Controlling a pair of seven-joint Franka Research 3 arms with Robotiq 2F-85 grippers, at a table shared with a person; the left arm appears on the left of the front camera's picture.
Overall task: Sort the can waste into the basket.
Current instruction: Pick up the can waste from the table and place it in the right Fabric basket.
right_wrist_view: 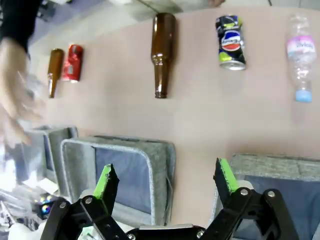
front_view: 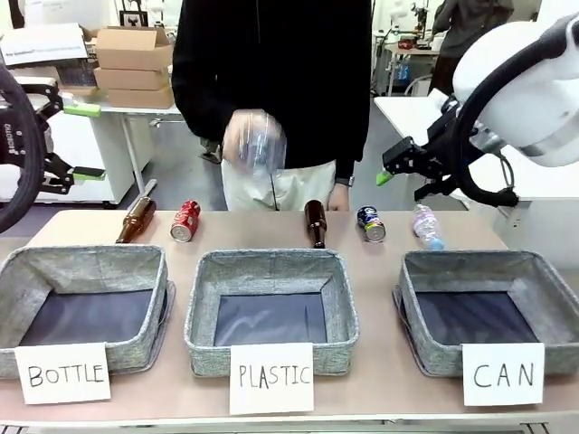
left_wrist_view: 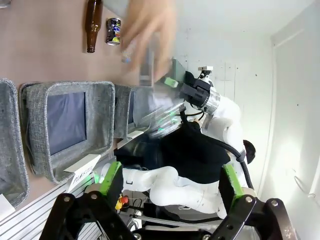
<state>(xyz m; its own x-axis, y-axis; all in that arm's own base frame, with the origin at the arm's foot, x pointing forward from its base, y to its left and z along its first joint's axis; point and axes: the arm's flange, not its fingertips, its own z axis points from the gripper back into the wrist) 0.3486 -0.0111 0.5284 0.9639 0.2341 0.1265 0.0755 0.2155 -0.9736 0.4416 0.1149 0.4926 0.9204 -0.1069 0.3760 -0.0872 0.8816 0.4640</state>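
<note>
Red can (front_view: 185, 221) and blue can (front_view: 370, 223) lie unsorted along the surface's far edge, the basket (front_view: 439, 357) waiting at its near right corner. Left hand (front_view: 86, 140) and right hand (front_view: 384, 172) hover released, empty.

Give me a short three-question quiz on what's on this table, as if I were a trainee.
1. True or false: the red metal drink can lies inside the square grey fabric basket signed "CAN".
2. Which sign hangs on the middle grey fabric basket? A. BOTTLE B. PLASTIC C. CAN
3. How many brown glass bottles lie on the table?
Key: 1 false, it lies on the table beyond the baskets; 2 B; 3 two.
</note>
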